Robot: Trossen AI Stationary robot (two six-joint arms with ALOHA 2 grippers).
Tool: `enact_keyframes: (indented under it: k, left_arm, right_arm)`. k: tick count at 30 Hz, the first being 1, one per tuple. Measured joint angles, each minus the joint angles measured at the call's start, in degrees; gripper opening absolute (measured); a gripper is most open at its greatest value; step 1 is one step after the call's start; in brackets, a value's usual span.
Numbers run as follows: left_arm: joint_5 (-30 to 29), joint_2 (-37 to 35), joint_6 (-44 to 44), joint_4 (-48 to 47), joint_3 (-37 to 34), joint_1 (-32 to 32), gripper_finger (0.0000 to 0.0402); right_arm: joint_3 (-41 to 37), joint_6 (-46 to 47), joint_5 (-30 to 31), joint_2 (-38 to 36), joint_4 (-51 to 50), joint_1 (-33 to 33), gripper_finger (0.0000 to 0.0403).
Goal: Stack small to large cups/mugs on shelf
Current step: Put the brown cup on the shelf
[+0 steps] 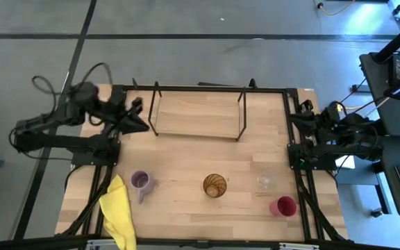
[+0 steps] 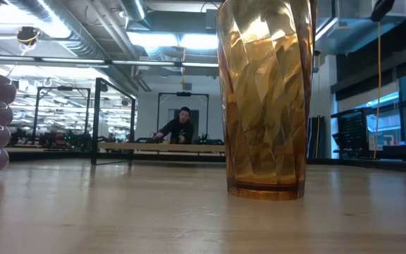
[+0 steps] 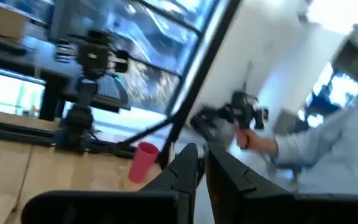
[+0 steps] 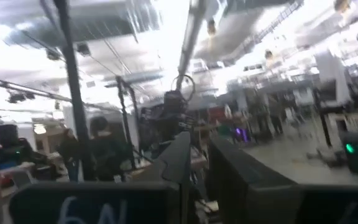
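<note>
- Your left end effector (image 1: 139, 119) hovers at the counter's (image 1: 186, 167) far left, just beside the shelf's (image 1: 197, 114) left end, with its fingers together and nothing between them.
- Your right end effector (image 1: 298, 119) waits at the right edge of the counter; its fingers stand slightly apart and hold nothing.
- The shelf sits at the far middle of the counter with its wooden board bare.
- All four vessels stand along the near side, well apart from the shelf: the purple mug (image 1: 141, 182) leftmost, then the amber tumbler (image 1: 214, 185), the clear glass (image 1: 263, 182) and the red cup (image 1: 284, 206) nearest the right edge.
- A yellow cloth (image 1: 119, 215) lies just beside the purple mug at the near left corner.
- A person (image 2: 180, 127) is visible in the room beyond.
</note>
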Motion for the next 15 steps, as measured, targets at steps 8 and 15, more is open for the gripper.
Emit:
enact_keyframes:
  k: [8, 15]
  left_arm:
    - [-9.8, 11.0, 2.2, -14.7, 10.7, -2.2, 0.0028]
    - [-8.7, 17.1, -6.8, -0.5, 10.8, -5.7, 0.0027]
  right_arm:
    - [-11.9, 6.6, -9.6, -0.9, 16.6, 0.0, 0.0059]
    - [-20.0, 9.9, -8.6, -0.8, 33.6, 0.0, 0.0059]
